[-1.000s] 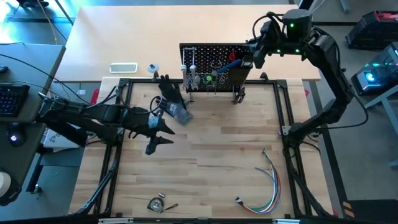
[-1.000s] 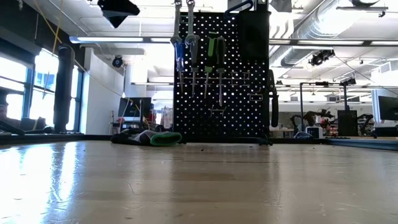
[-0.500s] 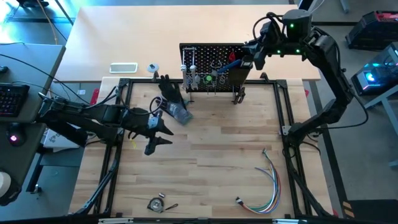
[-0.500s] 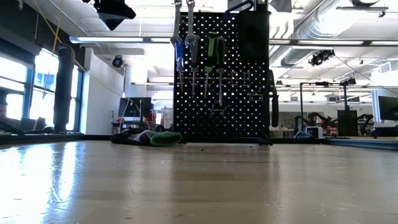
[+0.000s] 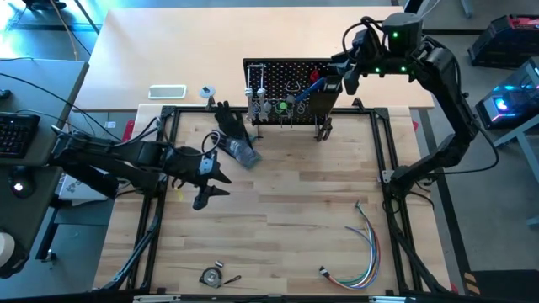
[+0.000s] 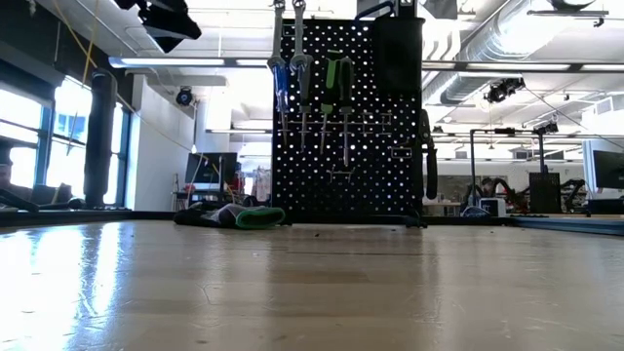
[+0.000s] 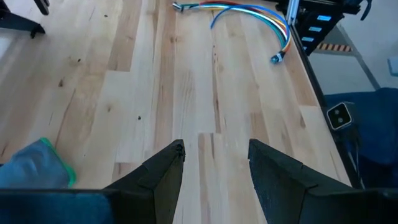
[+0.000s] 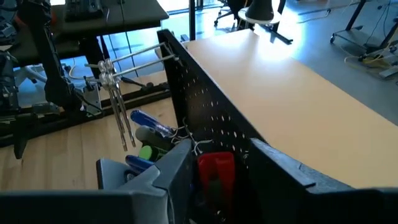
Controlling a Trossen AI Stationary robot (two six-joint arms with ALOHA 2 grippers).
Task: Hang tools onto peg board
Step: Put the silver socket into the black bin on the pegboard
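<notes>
- peg board (image 5: 288,69): black, dotted with rows of small holes;
- tools (image 6: 310,83): silver, green-and-black, blue;
- red-handled tool (image 8: 215,169);
- bench (image 5: 286,219): pale wood planks;
- wires (image 5: 360,252): multicoloured;
- glove (image 5: 229,122): black

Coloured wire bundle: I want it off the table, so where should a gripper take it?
Probably mid-curve on the coloured wire bundle, where the strands run close together. Come straight down from above, closing across the strands: it lies flat on the table.
</notes>
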